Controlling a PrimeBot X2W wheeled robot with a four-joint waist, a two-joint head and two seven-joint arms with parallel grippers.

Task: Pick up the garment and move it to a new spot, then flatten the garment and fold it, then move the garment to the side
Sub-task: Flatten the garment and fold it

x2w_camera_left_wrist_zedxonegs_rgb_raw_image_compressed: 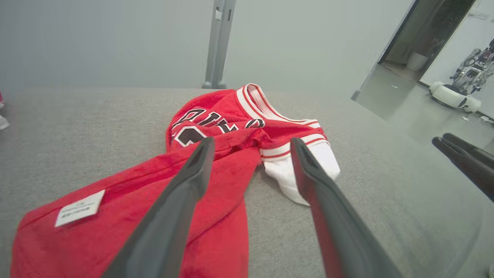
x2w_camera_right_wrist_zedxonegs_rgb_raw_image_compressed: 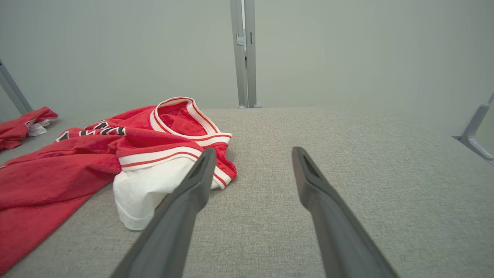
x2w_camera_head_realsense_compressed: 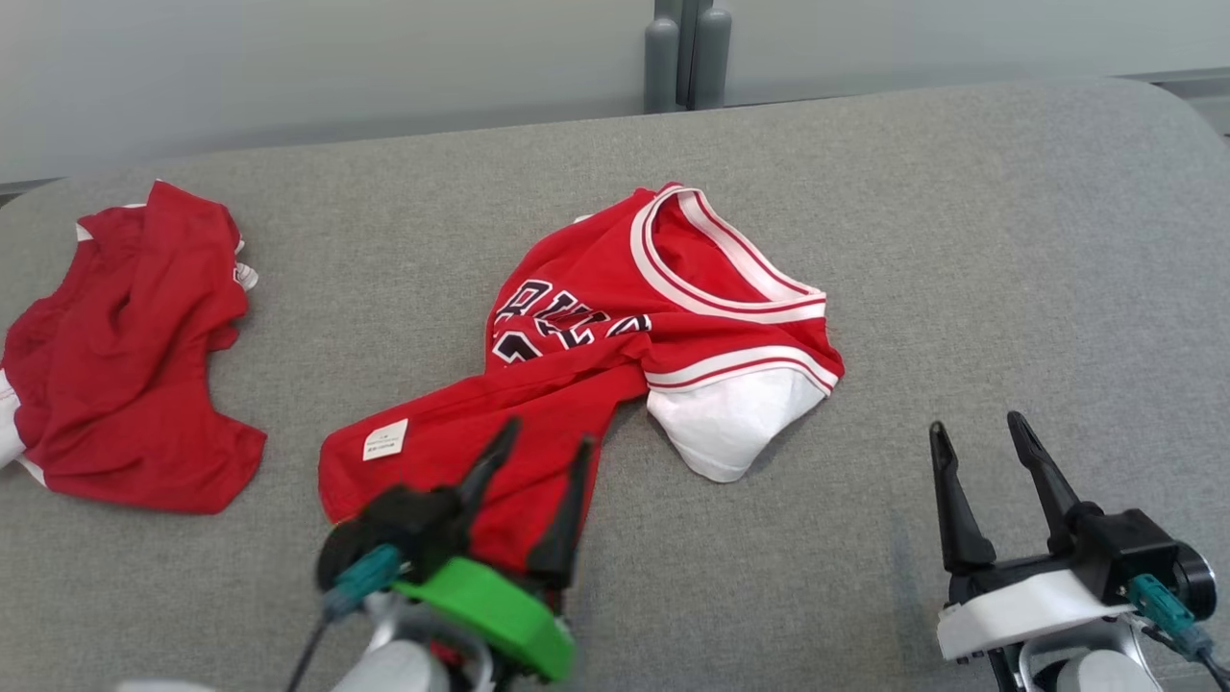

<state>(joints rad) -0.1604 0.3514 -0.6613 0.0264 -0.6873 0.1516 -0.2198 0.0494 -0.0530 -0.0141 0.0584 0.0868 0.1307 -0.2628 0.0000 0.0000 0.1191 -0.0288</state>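
A red basketball jersey, the garment (x2w_camera_head_realsense_compressed: pixel 596 346), lies crumpled in the middle of the grey padded table (x2w_camera_head_realsense_compressed: pixel 961 240), with white trim, dark lettering, a white inner patch at its right and a small white label at its lower left. My left gripper (x2w_camera_head_realsense_compressed: pixel 545 437) hovers open over the garment's (x2w_camera_left_wrist_zedxonegs_rgb_raw_image_compressed: pixel 216 173) lower hem, nothing between its fingers (x2w_camera_left_wrist_zedxonegs_rgb_raw_image_compressed: pixel 193 173). My right gripper (x2w_camera_head_realsense_compressed: pixel 975 428) stands open over bare table to the right of the garment (x2w_camera_right_wrist_zedxonegs_rgb_raw_image_compressed: pixel 146 154), empty. In the left wrist view the right gripper's fingers (x2w_camera_left_wrist_zedxonegs_rgb_raw_image_compressed: pixel 463 156) show at the right edge.
A second red garment (x2w_camera_head_realsense_compressed: pixel 125 365) lies bunched at the table's left edge, also seen as a red heap (x2w_camera_right_wrist_zedxonegs_rgb_raw_image_compressed: pixel 23 125) in the right wrist view. A grey post (x2w_camera_head_realsense_compressed: pixel 687 53) stands behind the table's far edge. Another robot (x2w_camera_left_wrist_zedxonegs_rgb_raw_image_compressed: pixel 463 85) stands in a room beyond.
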